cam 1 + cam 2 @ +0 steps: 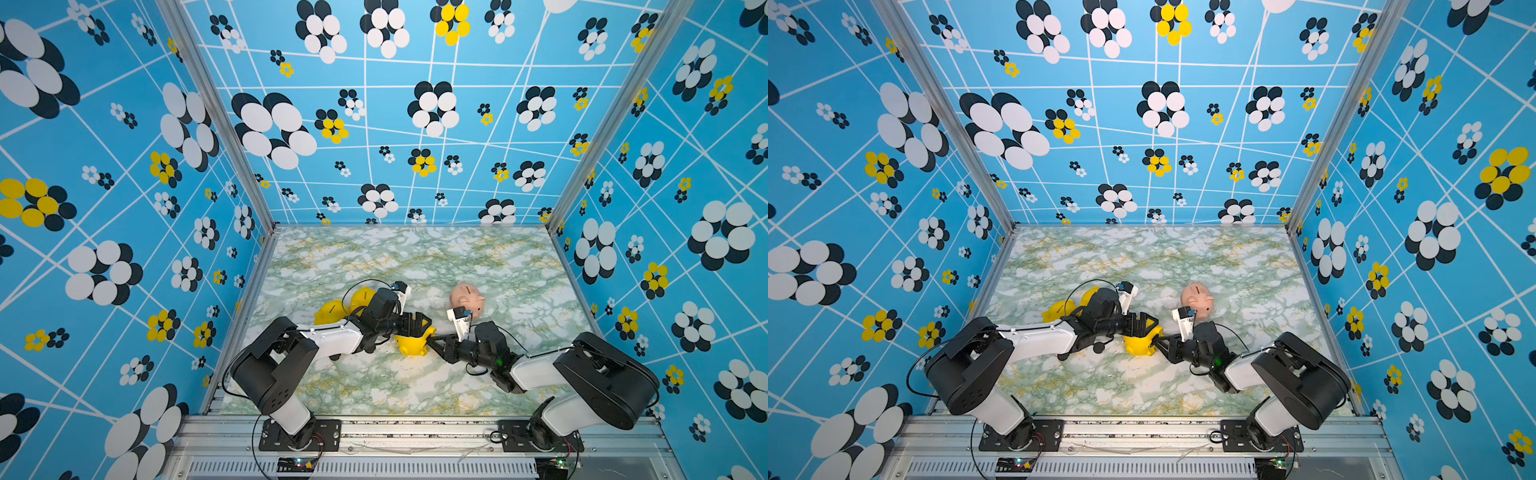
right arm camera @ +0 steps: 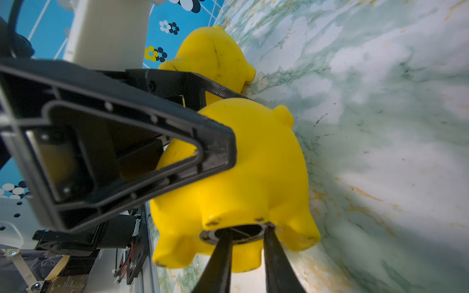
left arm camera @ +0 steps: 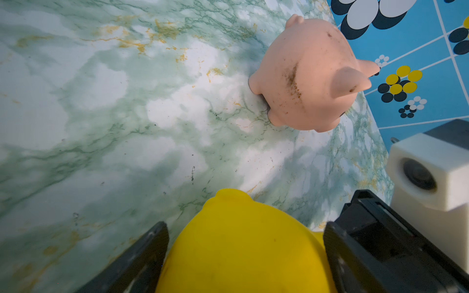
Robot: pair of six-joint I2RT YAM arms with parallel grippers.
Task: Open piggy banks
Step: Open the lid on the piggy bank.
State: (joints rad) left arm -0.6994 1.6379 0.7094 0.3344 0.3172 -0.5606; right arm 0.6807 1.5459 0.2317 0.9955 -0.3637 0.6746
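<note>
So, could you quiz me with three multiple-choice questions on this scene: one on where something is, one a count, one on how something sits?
1. The right pincer has its tips at:
A) the back wall
B) the black plug under the yellow pig that the left pincer holds
C) bare table

2. How many yellow pigs are there?
A) one
B) three
C) five

3. The pink pig is:
A) standing on its feet
B) on its back
C) in a pincer

Answers:
1 B: the right wrist view shows the tips at the plug.
2 B: one held, two more nearby.
3 A: feet down, coin slot up.
</note>
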